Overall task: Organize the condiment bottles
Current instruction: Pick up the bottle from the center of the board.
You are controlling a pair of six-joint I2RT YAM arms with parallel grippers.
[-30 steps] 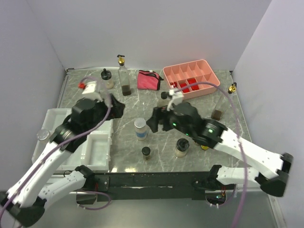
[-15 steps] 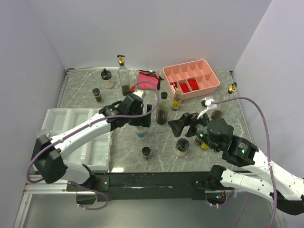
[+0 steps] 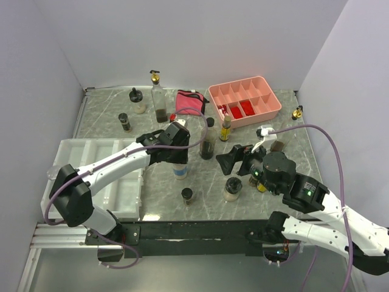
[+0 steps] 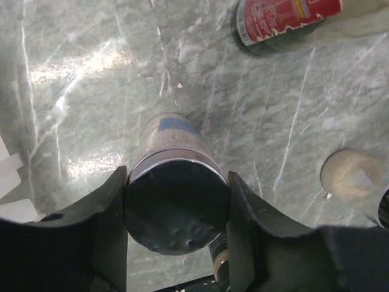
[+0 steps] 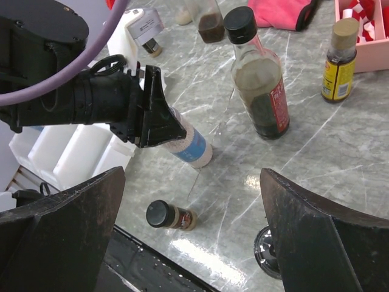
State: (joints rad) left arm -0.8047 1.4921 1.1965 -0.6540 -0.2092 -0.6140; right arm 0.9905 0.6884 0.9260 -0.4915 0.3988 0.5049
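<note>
Left gripper (image 4: 176, 177) is closed on the blue-label jar (image 4: 176, 213). Fingers (image 4: 103, 231) sit flush against both sides of the lid, no gap visible. Jar is upright, base on the table (image 4: 91, 91).

- Beyond the fingertips, off to the right: dark bottle (image 4: 276, 18) with a red label, well apart from the jar.
- Just under the right finger: spice jar (image 4: 217, 261), mostly hidden.

Right gripper (image 5: 189, 175) is wide open and holds nothing. From its own camera:

- The left gripper and the blue-label jar are straight ahead, roughly centred between the spread fingers.
- The dark bottle is ahead and right, upright, black cap on.
- A yellow bottle (image 5: 337, 61) is further right, just beside the pink tray (image 5: 378, 58).
- The spice jar is close in, nearer the left finger, standing alone on the table.
- A black-lid jar (image 5: 270, 249) is right at the inner edge of the right finger and partly cut off. Can't tell if they touch.
- The pouch (image 5: 279, 12) is far ahead, behind the dark bottle.
- A white tray (image 5: 67, 152) is ahead-left, behind the left arm.
</note>
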